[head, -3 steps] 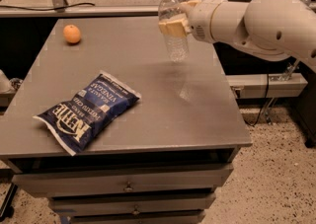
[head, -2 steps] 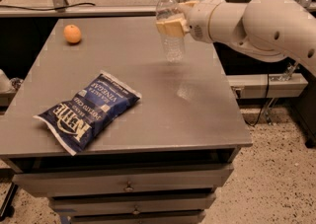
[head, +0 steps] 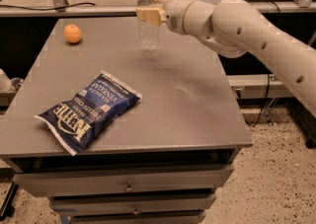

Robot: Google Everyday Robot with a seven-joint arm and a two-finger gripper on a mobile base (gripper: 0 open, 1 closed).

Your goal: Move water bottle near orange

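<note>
The pincer (head: 149,15), clamped on the small clear ribbed plastic bottle (head: 148,35), has carried it leftward across the far side of the grey surface (head: 197,99). That brings it closer to the small round orange (head: 72,33), though they remain apart.

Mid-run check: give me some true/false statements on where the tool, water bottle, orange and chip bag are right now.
1. The tool is clamped on the water bottle around its upper middle. True.
2. The bottle lies on its side. False: it is upright, cap on top.
3. The orange touches the bottle. False: they are clearly apart, and the orange sits near the table's far edge, to the left in the camera view.
4. The chip bag lies flat on the table, nearer the camera than the orange. True.
5. The tool is holding the chip bag. False: nothing touches the bag.
</note>
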